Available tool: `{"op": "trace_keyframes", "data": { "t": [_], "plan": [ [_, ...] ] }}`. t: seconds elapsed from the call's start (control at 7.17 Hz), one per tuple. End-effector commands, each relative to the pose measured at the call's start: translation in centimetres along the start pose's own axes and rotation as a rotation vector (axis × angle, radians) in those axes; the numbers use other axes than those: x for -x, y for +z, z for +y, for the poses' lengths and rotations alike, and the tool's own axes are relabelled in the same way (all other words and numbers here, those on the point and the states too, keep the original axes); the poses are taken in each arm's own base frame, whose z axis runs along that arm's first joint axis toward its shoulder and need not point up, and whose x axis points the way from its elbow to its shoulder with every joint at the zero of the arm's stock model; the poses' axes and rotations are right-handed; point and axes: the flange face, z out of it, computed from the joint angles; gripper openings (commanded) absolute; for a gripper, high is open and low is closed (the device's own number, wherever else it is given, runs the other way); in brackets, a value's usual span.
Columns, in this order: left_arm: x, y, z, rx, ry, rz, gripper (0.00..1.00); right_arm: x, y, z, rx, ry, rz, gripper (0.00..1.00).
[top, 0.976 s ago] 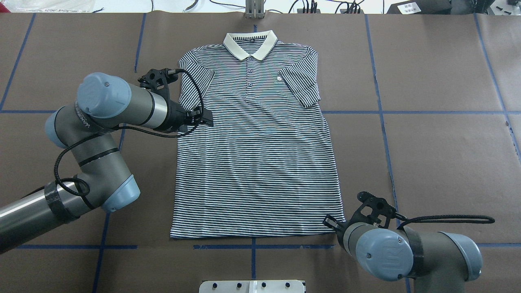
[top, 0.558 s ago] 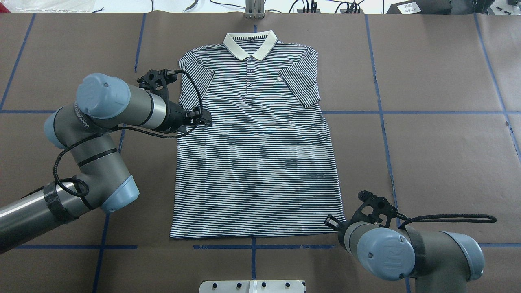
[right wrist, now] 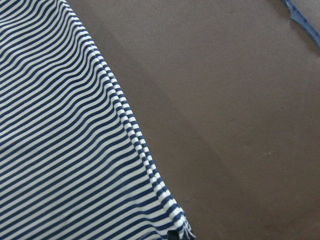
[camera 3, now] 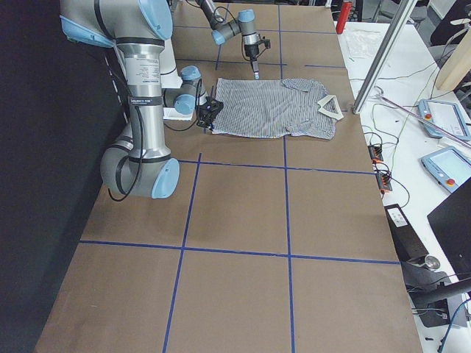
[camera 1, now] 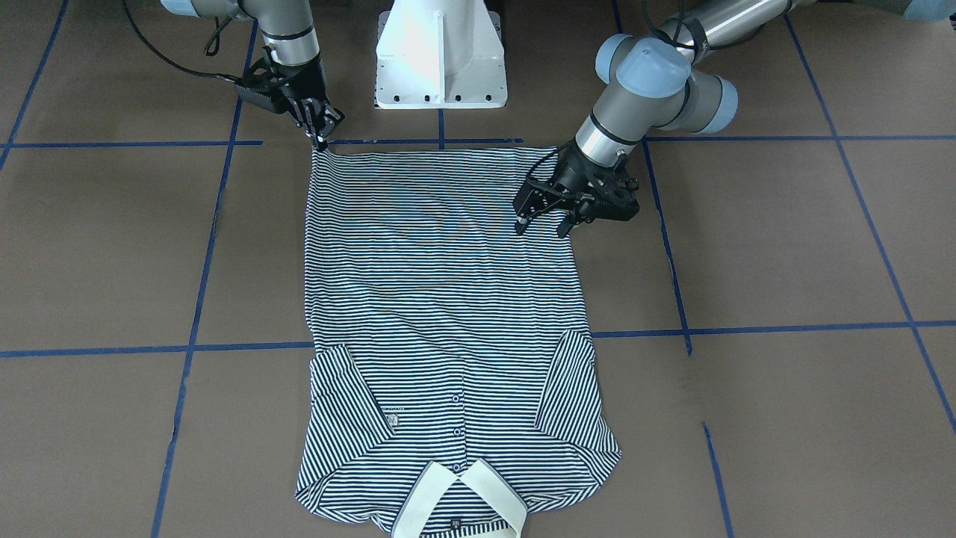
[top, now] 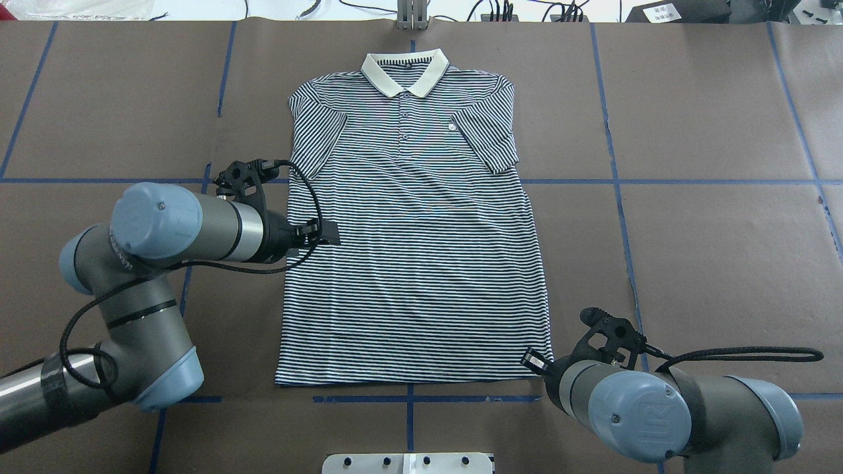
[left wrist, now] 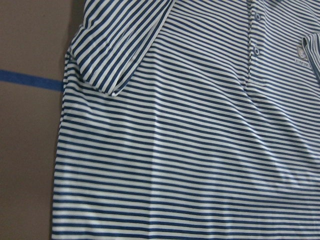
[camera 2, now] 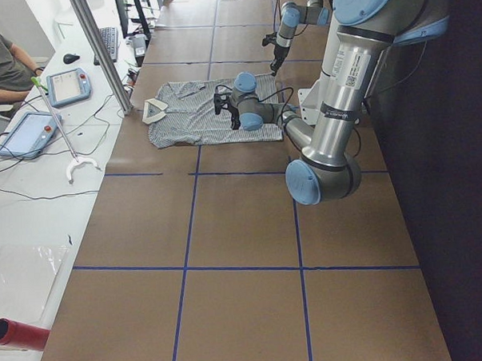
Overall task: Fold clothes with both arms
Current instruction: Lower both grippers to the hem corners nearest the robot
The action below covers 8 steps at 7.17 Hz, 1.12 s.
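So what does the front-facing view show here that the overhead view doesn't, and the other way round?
Clearer front-facing: the left gripper with its two fingers spread apart over the polo shirt near its side edge, and the right gripper with its tips closed on the hem corner. Only overhead: cables beyond the far edge of the table. Both: the shirt lying flat, front up, collar away from the robot, with one arm at each side.
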Motion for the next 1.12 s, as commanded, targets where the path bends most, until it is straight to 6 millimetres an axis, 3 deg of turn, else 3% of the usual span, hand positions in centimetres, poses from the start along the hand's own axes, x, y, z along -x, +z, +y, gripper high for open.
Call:
{"op": "trace_keyframes", "data": {
  "t": [0.0, 0.14, 0.42, 0.56, 0.98],
  "plan": [
    [1.0, -0.6, 7.3, -0.005, -0.066, -0.03, 0.83, -0.1, -0.5, 0.2, 0.019, 0.0, 0.001, 0.0],
    [-0.1, -1.2, 10.0, 0.001, -0.068, -0.089, 0.83, 0.0, -0.7, 0.2, 0.022, -0.001, -0.002, 0.0],
    [1.5, -1.6, 13.9, 0.017, -0.077, -0.177, 0.81, 0.0, -0.6, 0.2, 0.022, 0.0, -0.001, 0.0],
    [3.0, -1.2, 15.1, 0.001, -0.067, -0.207, 0.79, 0.0, -0.6, 0.2, 0.02, 0.0, -0.001, 0.0],
    [3.8, -0.6, 16.0, 0.008, -0.06, -0.267, 0.76, 0.0, -0.7, 0.3, 0.022, -0.001, -0.002, 0.0]
  ]
}}
